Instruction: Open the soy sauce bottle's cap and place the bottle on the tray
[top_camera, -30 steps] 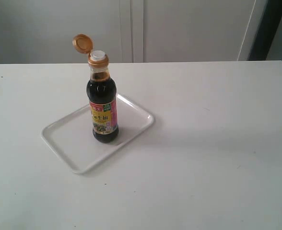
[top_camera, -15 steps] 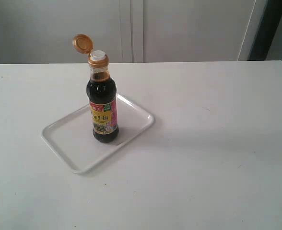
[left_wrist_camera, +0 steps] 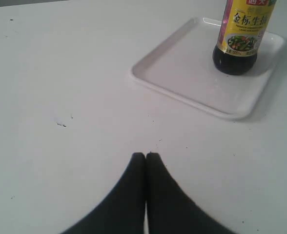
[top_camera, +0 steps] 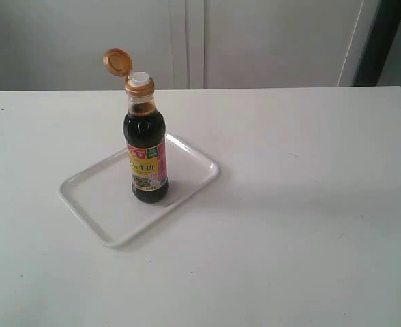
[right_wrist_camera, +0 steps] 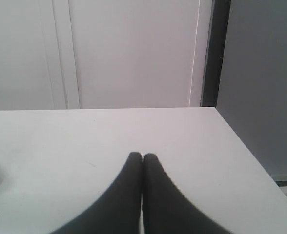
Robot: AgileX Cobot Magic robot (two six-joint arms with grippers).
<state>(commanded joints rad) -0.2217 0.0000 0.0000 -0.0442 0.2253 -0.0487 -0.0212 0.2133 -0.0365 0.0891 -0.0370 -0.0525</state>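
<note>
On the table (top_camera: pixel 309 225), soy sauce bottle (top_camera: pixel 146 146) stands well beyond closed left fingers (left_wrist_camera: pixel 138 161).

1 soy sauce bottle (top_camera: pixel 148 153) w/ 1 cap (top_camera: pixel 117 61); 1 tray (top_camera: pixel 91 197); 1 surface (top_camera: pixel 289 225); 2 grippers, left gripper (left_wrist_camera: pixel 145 156) & right gripper (right_wrist_camera: pixel 142 156), each w/ 2 jaws

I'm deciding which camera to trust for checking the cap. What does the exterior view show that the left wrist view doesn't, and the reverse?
Only the exterior view shows the cap flipped open, the white spout, and the whole soy sauce bottle. Only the left wrist view shows the left gripper, jaws closed together and empty, away from the tray. Both show the bottle standing upright inside the tray, on the white table.
</note>
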